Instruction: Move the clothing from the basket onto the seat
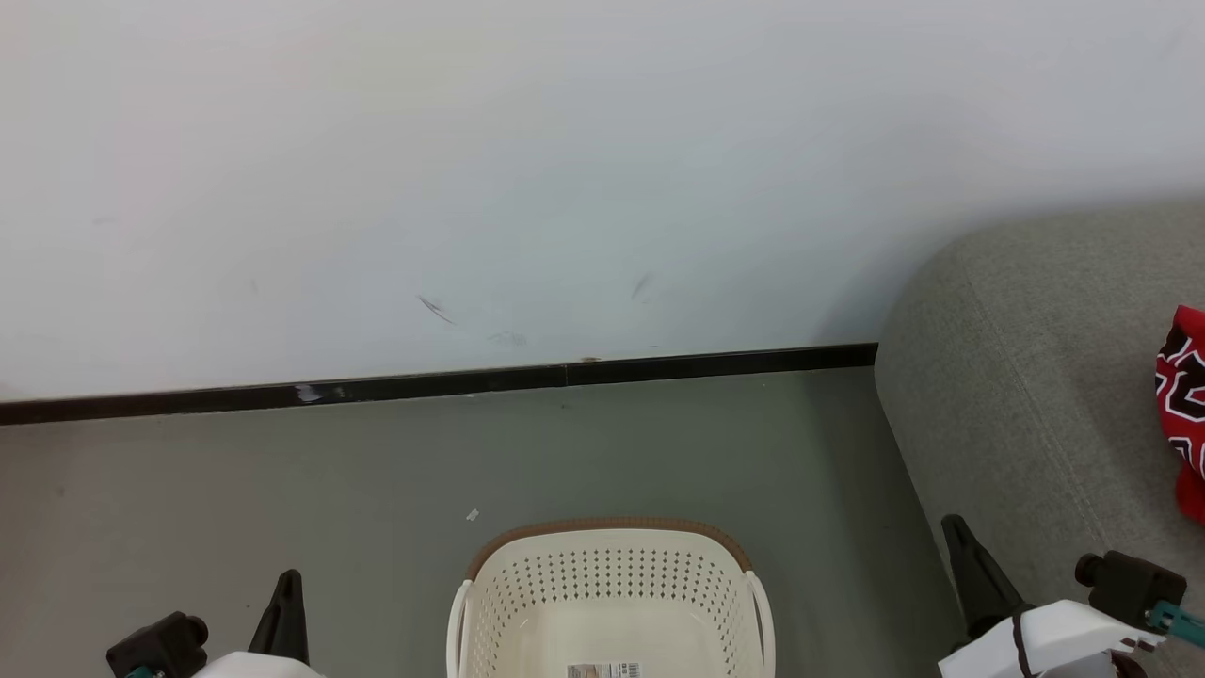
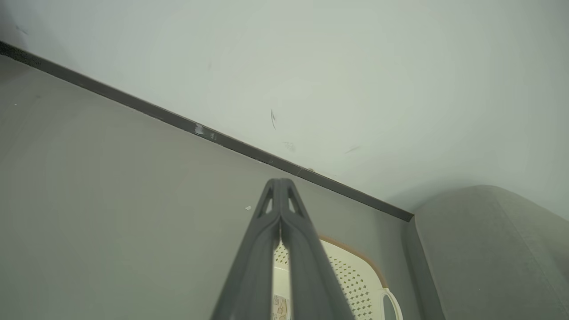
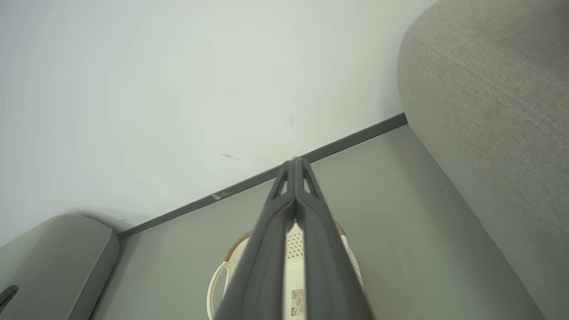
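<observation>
So the red jersey (image 1: 1183,405) with the black-and-white lettering is lying on the grey sofa (image 1: 1026,377), way over at the right edge of the head view and partly cut off by it. The cream laundry basket (image 1: 612,574) with the brown rim sits on the floor (image 1: 282,471) just left of the sofa. What shows of its bottom is bare plastic plus a small label (image 1: 603,670).

Both arms are held up out to either side of the basket, holding nothing. The left gripper (image 2: 280,184) has its two dark fingers pressed together at the tips, and so does the right gripper (image 3: 295,165); each wrist view looks down past them onto the basket.

Farther out there's a tiny white scrap (image 1: 473,514) on the floor near the basket's far rim, then the black baseboard (image 1: 424,384) and a scuffed white wall (image 1: 565,169). The right wrist view also catches another grey padded piece (image 3: 58,258) at its lower left, can't tell what it is.
</observation>
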`<state>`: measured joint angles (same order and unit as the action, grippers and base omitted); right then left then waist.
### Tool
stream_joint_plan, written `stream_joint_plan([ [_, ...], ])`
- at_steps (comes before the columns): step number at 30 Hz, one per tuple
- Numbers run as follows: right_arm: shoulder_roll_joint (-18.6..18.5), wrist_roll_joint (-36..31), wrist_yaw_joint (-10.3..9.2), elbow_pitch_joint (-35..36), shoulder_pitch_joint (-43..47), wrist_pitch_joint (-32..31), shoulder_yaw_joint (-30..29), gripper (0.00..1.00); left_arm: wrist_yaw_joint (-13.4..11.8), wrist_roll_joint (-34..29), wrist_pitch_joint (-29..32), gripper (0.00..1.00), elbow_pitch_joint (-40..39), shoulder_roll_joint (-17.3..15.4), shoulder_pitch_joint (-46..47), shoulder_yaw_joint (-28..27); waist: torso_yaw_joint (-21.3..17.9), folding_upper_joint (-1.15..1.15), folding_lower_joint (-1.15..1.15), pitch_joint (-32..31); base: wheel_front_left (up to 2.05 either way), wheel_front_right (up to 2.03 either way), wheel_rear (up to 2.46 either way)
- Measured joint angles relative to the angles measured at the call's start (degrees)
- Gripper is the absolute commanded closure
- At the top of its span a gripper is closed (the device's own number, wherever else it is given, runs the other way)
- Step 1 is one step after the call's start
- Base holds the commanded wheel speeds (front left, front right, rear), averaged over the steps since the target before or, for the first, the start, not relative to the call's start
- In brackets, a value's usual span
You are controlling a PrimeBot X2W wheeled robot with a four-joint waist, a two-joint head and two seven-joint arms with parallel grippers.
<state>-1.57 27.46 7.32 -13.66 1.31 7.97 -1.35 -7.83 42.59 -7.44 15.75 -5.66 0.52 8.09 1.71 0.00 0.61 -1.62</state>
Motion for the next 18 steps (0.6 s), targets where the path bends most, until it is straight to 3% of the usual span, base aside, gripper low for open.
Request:
stream_joint_plan([
  [8,-0.01,8.03,0.00,0.05,-0.47,-1.83,-1.03,1.00,2.02,6.11,1.93,1.00,-0.12,0.37,0.02,-1.68,-0.24,0.00,0.35,-0.28,0.00,0.00,0.00],
  [18,-0.02,16.30,-0.01,0.00,-0.62,-3.85,-1.75,1.00,3.81,12.55,3.86,1.00,-0.19,0.76,0.09,-3.30,-0.46,0.00,0.34,-0.29,0.00,0.00,0.00],
])
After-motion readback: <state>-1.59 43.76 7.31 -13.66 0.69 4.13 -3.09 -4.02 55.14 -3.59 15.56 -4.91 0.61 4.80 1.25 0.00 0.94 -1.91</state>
